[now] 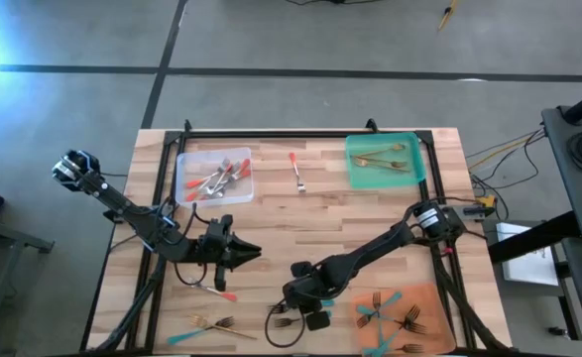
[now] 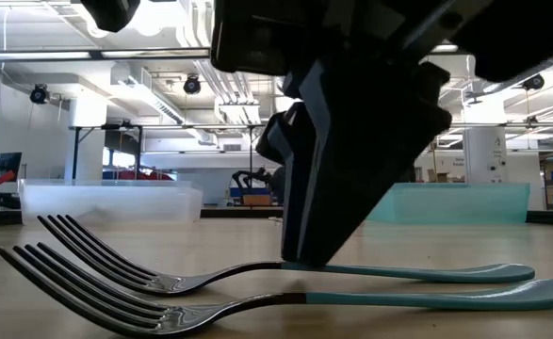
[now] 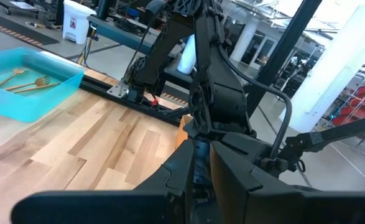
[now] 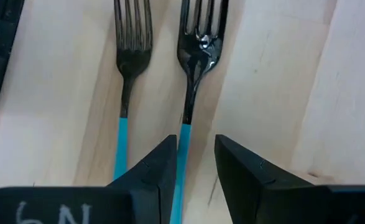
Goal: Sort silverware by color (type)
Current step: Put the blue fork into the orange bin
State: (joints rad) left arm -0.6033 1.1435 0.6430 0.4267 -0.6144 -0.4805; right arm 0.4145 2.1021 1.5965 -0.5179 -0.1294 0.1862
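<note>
Right wrist view: right gripper (image 4: 193, 165) parted, straddling teal handle of one of two teal-handled forks (image 4: 194, 68), not yet clenched. Step: pick teal fork at bottom centre of high view. Next: close, lift, carry to orange tray (image 1: 439, 332) at lower right. Left gripper (image 1: 241, 253) waiting centre-left, fingers nearly closed, empty. Counts: two teal forks here; one red piece (image 1: 296, 171) loose at upper centre.

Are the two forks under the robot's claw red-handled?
No, both dark metal forks beneath the right gripper have teal handles.
</note>
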